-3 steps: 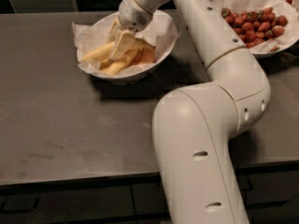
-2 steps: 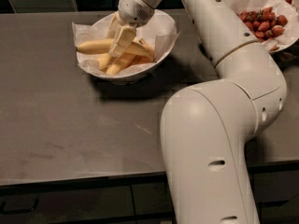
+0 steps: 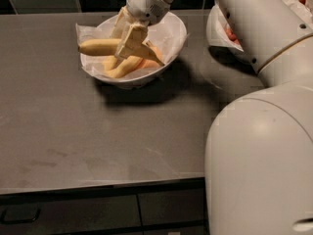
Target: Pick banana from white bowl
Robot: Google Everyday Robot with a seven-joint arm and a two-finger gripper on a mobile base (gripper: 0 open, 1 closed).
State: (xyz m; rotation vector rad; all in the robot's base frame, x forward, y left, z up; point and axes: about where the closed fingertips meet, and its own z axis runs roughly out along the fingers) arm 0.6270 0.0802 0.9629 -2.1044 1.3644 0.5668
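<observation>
Camera view, nearest first: one bulky white arm (image 3: 264, 146) fills the right side, blocking that end of the dark counter (image 3: 73, 131). The counter's front edge runs along the bottom, with bare surface left of and in front of the dishes. Farther back sits one white bowl (image 3: 172, 31), where one gripper (image 3: 126, 44) is clenched on the banana (image 3: 98, 46), held level at rim height. At least two shorter bananas (image 3: 122, 68) lie beneath. A second bowl (image 3: 215, 26) of red strawberries (image 3: 230, 33) sits just right, mostly hidden.

Dim overhead light; jaws clamp banana (image 3: 98, 47) over white bowl (image 3: 172, 43), soft shadow.
</observation>
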